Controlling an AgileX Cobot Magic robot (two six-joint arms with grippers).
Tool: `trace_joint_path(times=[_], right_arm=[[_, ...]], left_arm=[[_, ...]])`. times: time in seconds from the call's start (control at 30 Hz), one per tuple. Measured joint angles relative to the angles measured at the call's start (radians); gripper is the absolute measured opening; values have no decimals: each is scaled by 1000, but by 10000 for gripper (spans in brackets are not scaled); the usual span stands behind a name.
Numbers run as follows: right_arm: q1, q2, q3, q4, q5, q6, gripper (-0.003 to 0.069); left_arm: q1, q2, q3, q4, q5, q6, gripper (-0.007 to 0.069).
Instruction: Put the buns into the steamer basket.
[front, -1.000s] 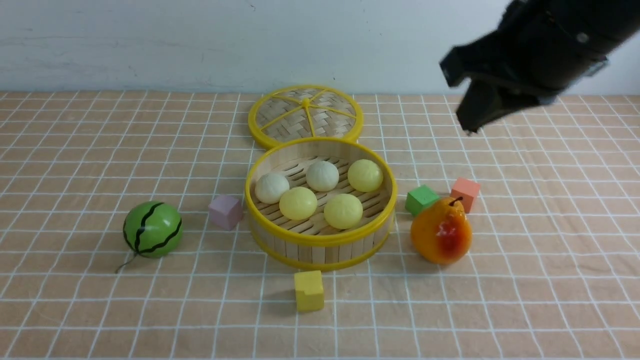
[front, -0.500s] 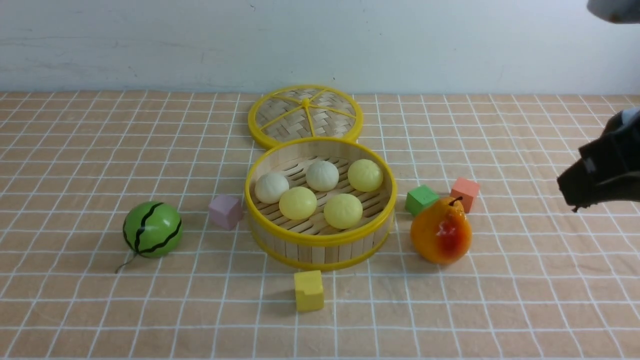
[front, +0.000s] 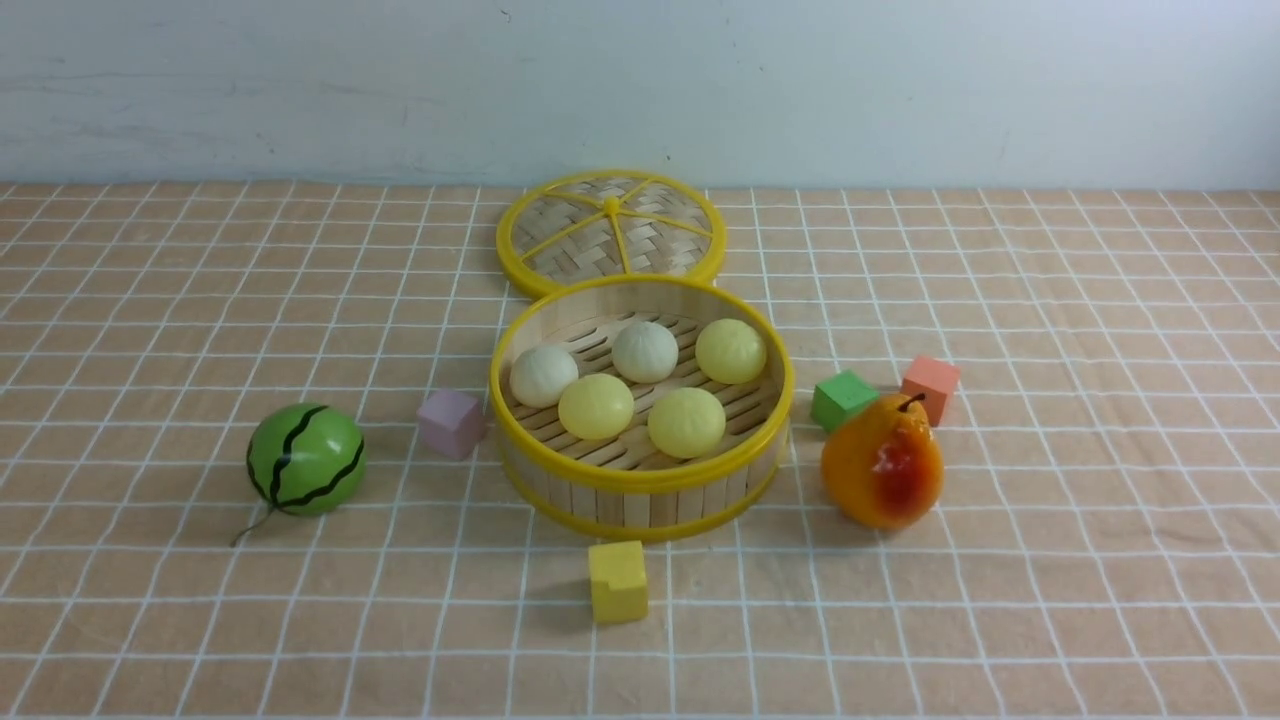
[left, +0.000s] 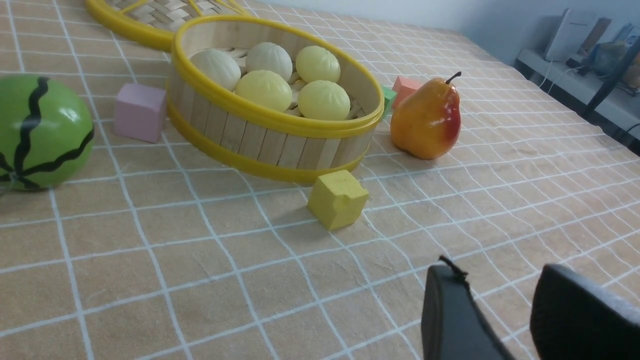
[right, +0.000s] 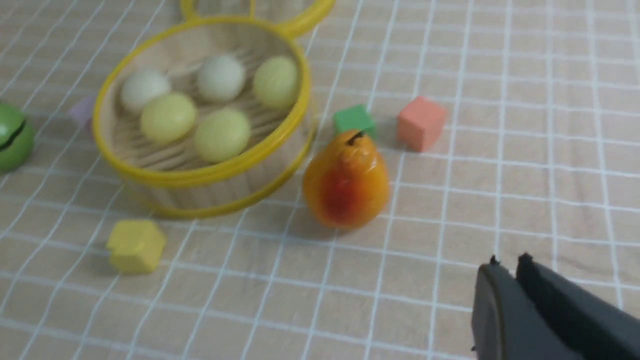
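A: What is the steamer basket (front: 642, 478) holding?

B: All five buns (front: 645, 351) are sitting on its slatted floor, midway across the surface toward the far edge. The woven lid (front: 611, 232) is lying flat behind it.

A: And the grippers?

B: The left gripper (left: 500, 312) is showing a clear gap, holding nothing. The right gripper (right: 510, 280) is pressing its fingers together, empty. Both are cut off by their wrist views.

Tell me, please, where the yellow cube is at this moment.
In the front view, the yellow cube lies on the table near the centre, just in front of the steamer basket, apart from it, with nothing else close by.
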Motion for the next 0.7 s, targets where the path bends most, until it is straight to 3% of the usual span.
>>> trace_joint_path(times=[0.07,0.3,0.7], right_arm=[[-59,-201,258,-10,-182,0,46],[-132,-555,622,-38,-270,-2,46],[-159,-661,701,-32,-203,-3,46]], left_arm=[[0,0,0,0,0,0,238],[0,0,0,0,0,0,238],[0,2,0,0,0,0,238]])
